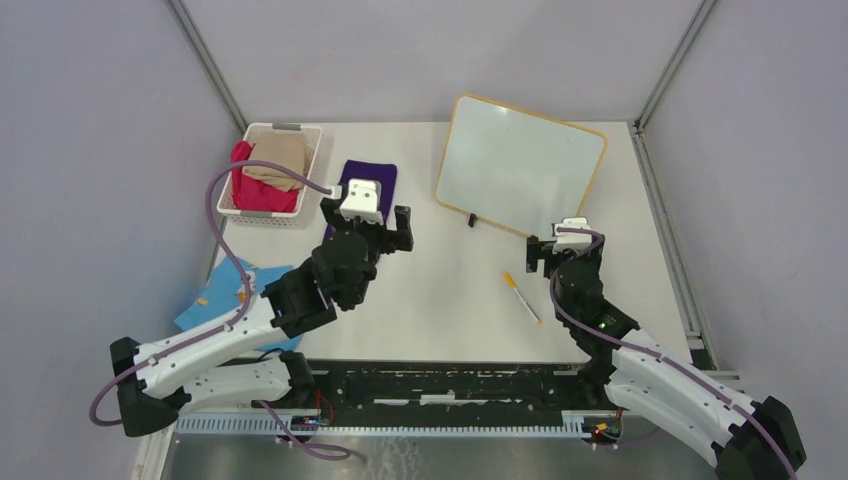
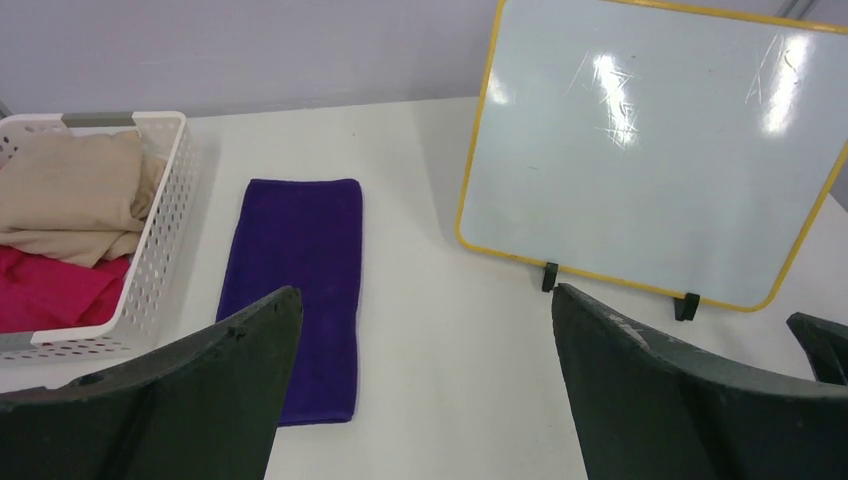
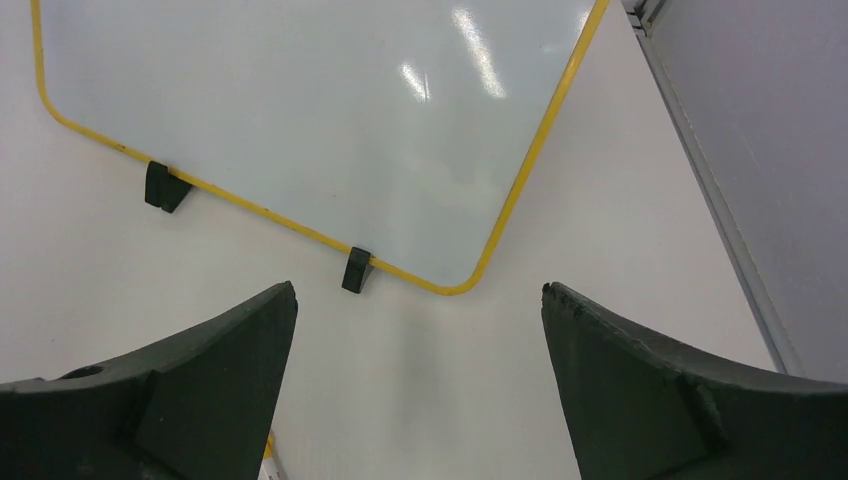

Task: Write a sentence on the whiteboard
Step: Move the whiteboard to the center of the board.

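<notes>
From above, the whiteboard stands in the upper centre-right of the table, its face plain white. The left pincer sits left of centre, near a purple cloth and a white basket of clothes. The right pincer is just below the board's lower right corner. A pen lies between the arms.

In the left wrist view, the jaws are spread wide and grip nothing. The whiteboard fills the upper right and the cloth lies left of centre.

In the right wrist view, the jaws are likewise fully apart and empty. The board's lower corner and two black feet lie in the upper half.
</notes>
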`<state>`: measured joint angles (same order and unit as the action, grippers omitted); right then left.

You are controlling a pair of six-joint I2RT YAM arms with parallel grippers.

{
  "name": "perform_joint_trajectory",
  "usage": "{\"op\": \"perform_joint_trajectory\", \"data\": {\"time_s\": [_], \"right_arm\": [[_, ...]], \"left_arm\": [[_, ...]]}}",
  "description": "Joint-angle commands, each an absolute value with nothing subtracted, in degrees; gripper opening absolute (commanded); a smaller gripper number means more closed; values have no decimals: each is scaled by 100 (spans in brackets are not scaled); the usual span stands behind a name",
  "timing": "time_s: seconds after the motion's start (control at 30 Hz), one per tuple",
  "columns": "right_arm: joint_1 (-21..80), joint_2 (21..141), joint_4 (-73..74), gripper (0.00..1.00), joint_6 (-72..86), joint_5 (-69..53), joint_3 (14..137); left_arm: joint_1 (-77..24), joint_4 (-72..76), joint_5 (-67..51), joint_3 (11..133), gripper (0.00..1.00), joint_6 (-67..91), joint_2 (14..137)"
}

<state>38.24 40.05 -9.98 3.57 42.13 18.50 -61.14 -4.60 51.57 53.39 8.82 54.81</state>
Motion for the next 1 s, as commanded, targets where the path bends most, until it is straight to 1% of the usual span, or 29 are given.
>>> {"op": "perform_joint_trajectory", "data": {"time_s": [0.0,0.1,0.37,0.47,0.6,0.7,0.77,0.97], "right_arm": [[3822,3990,-1230,98,324,4136,2004],[3828,3843,-1297,98,261,3944,1928],[3823,3518,-1456,98,46,3489,1762],[3815,3609,-1195,96,467,3842,1869],[3824,4066,-472,96,984,4243,2241],[3819,4301,-406,96,1343,4176,2174],[3810,4400,-574,94,1617,4185,2022],[3714,5016,-1220,79,2050,4200,1915]], "left_arm": [[-6109,-146,4704,5053,100,328,5126],[-6114,-75,4419,4900,100,59,5009],[-6116,-23,4238,4798,100,-106,5051],[-6114,-18,4185,4801,100,-80,5096],[-6115,168,3934,4696,100,-82,5120],[-6114,88,3789,4715,100,-70,5221],[-6112,34,3773,4756,99,-44,5275],[-6111,-184,3823,4860,98,-18,5387]]}}
